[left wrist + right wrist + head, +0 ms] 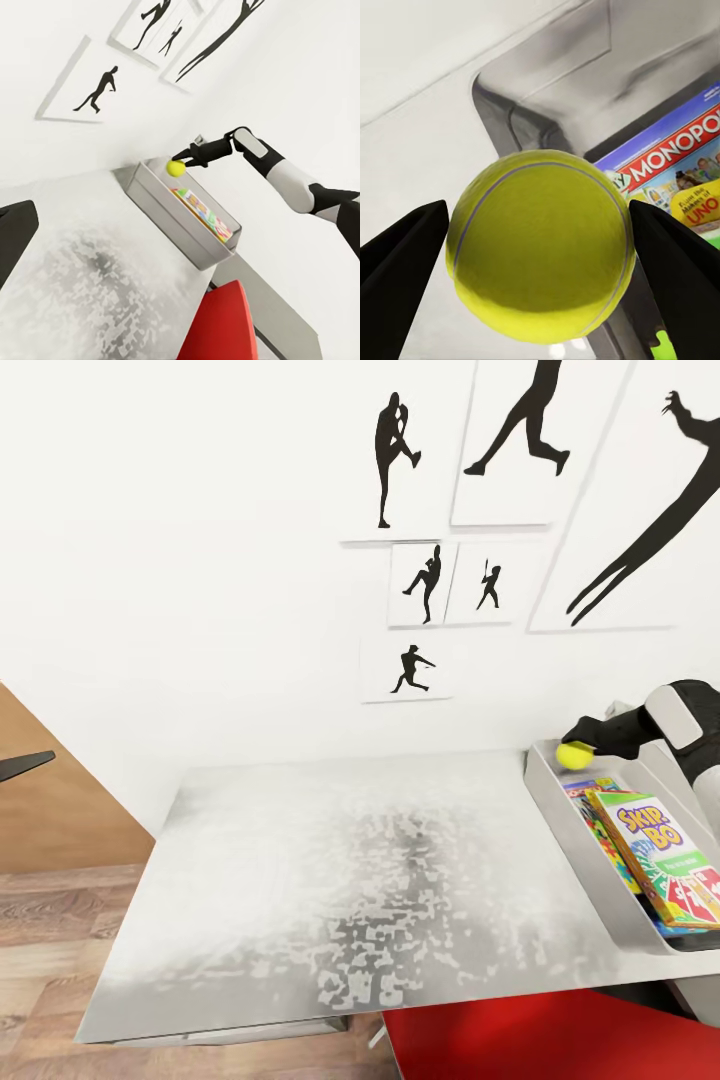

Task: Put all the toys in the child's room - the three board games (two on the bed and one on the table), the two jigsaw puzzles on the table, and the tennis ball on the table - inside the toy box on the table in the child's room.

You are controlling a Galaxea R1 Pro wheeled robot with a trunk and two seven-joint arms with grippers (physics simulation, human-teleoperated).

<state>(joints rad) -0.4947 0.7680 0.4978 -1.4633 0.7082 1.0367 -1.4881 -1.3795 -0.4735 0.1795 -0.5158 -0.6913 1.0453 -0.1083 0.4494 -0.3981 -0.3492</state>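
White wall (pixel 200 560) fills the upper half of the head view, hung with black silhouette prints of ball players (pixel 400 460) toward the upper right. Below it a mottled grey table (pixel 340 880) spreads across the middle and lower frame, with a strip of wood floor (pixel 60 920) at lower left and a red chair (pixel 560 1040) at the bottom edge.

At the right edge sits the grey toy box (pixel 590 860), open-topped, on the table's far right corner. Inside lie stacked games: the top one reads "SKIP-BO" (pixel 660 850); the right wrist view shows a "MONOPOLY" box (pixel 675 161) with a line "From the Makers of UNO".

The right gripper (pixel 580 745) reaches in from the right, its fingers pinching the yellow tennis ball (pixel 573 756) just above the box's far end. The left gripper's state I cannot tell; one dark finger (pixel 15 240) shows at that wrist view's left edge.
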